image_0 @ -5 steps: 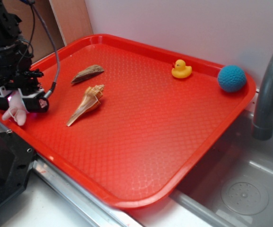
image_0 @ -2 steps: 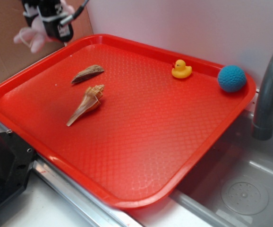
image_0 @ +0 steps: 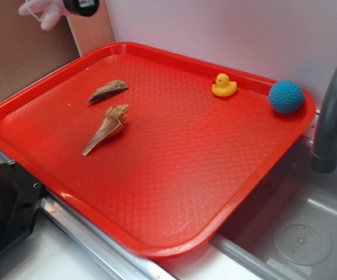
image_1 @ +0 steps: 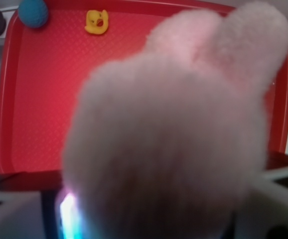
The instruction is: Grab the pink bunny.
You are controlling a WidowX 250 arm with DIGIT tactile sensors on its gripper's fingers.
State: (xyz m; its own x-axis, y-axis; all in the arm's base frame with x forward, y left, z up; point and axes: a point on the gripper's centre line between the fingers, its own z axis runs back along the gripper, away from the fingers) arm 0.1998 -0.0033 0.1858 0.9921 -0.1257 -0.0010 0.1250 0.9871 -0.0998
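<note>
- Pink plush, blurred and soft, fills the wrist view: the pink bunny [image_1: 169, 134] is held clamped in the fingers [image_0: 78, 6], lifted high above the far left corner of the red tray [image_0: 174, 233].
- Two ridged shells [image_0: 106, 116] are left on the tray's textured plastic, beside the left edge.
- A glossy yellow duck [image_0: 224, 85] and crocheted blue ball [image_0: 285, 96] are seen along the far edge.

Small pale pink plush bunny [image_0: 40, 11], soft and fuzzy, hangs high above the far left corner of the red tray, partly cut off by the frame edge. Wrist view: blurred pink fluff (two rounded lobes uppermost) fills most of the frame.
</note>
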